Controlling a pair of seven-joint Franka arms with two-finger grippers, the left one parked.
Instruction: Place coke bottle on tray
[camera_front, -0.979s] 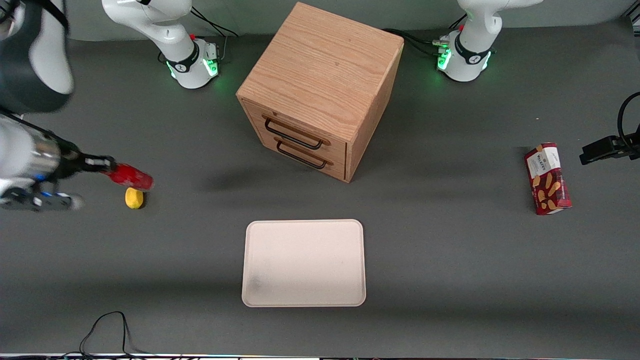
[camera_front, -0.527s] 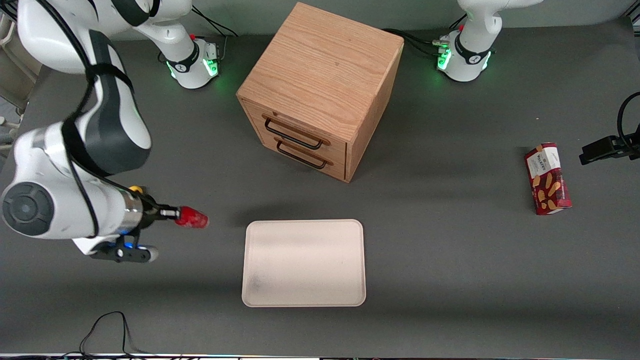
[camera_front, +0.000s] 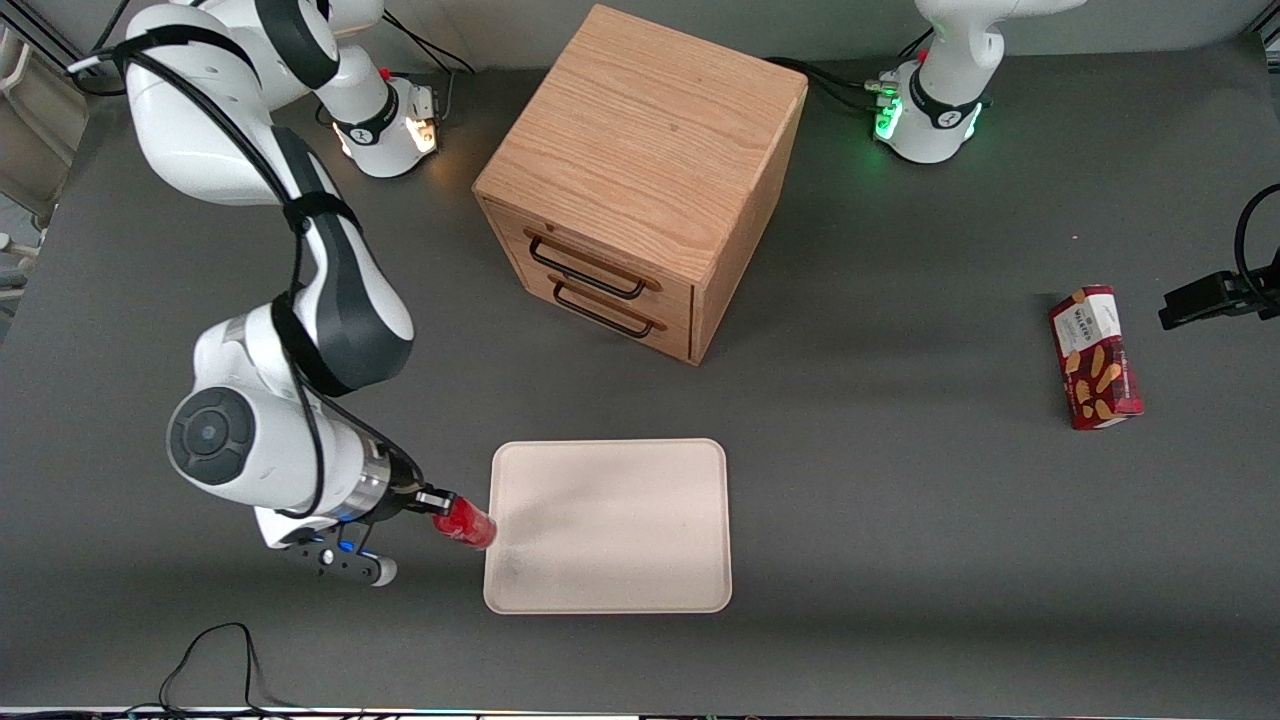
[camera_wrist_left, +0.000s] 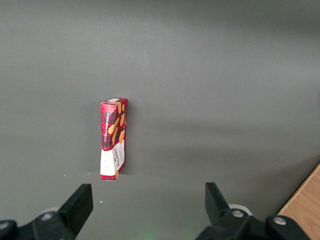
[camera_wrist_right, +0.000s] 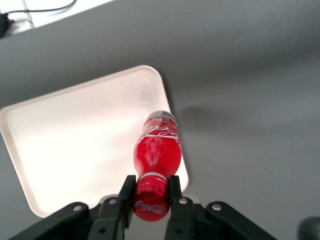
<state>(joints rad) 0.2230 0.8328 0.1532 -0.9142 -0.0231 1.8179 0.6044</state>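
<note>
Above the tray's (camera_front: 640, 520) edge nearest the working arm hangs the coke bottle (camera_front: 466, 524), its silvery base over the rim. The gripper (camera_front: 436, 502) clamps both fingers (camera_wrist_right: 127, 188) on the red cap. Farther from the camera stands a wooden drawer cabinet (camera_front: 640, 180).

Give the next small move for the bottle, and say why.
Probably carry it a bit farther over the tray, then lower. The gripper is shut on the bottle at its cap, held above the tray's rim at the working arm's end, not its middle.
</note>
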